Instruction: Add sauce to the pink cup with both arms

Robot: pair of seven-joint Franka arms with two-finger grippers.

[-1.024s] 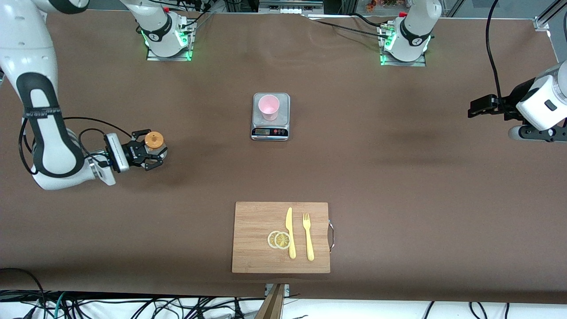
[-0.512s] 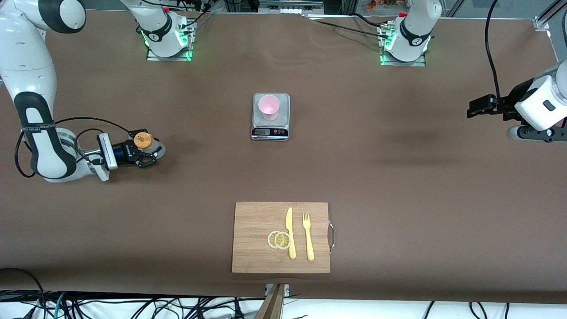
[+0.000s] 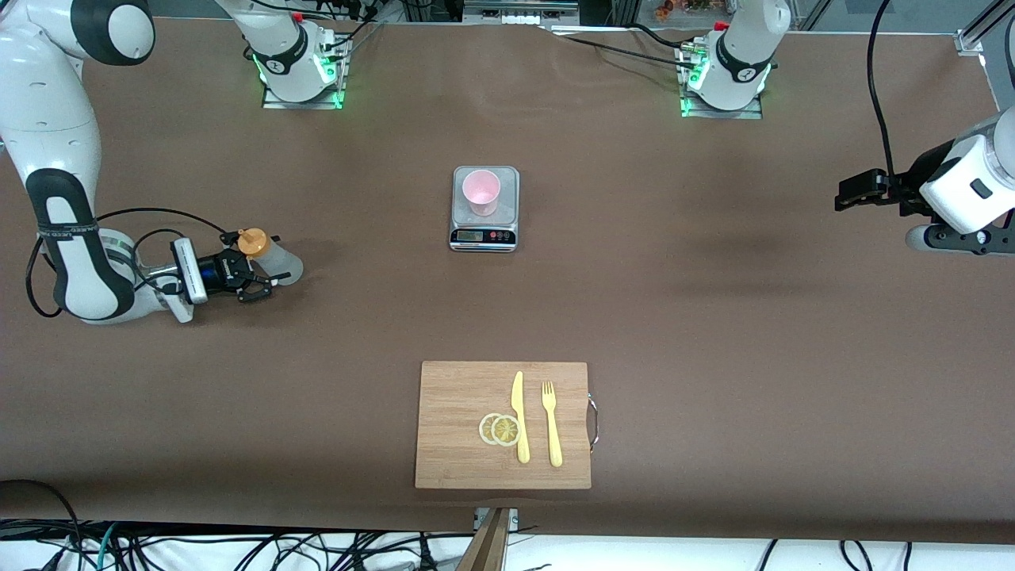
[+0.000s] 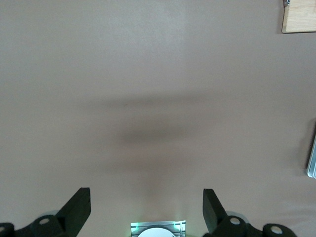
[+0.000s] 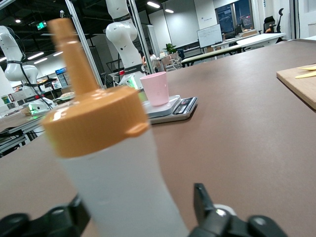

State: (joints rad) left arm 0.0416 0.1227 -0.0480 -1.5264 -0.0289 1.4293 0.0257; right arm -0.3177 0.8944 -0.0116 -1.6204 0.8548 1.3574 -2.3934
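The sauce bottle, whitish with an orange cap, sits low at the right arm's end of the table and stands upright. My right gripper stands open around the bottle's body. In the right wrist view the bottle fills the space between the jaws, with a gap showing at one finger. The pink cup stands upright on a small scale mid-table, also seen from the right wrist as the cup. My left gripper waits open, raised over the left arm's end of the table.
A wooden cutting board lies nearer the front camera than the scale, with a yellow knife, a yellow fork and lemon slices on it. Brown mat lies under the left gripper.
The right gripper came down toward the table with the bottle, then its jaws opened off the bottle. The bottle now stands upright. The left arm has barely moved.
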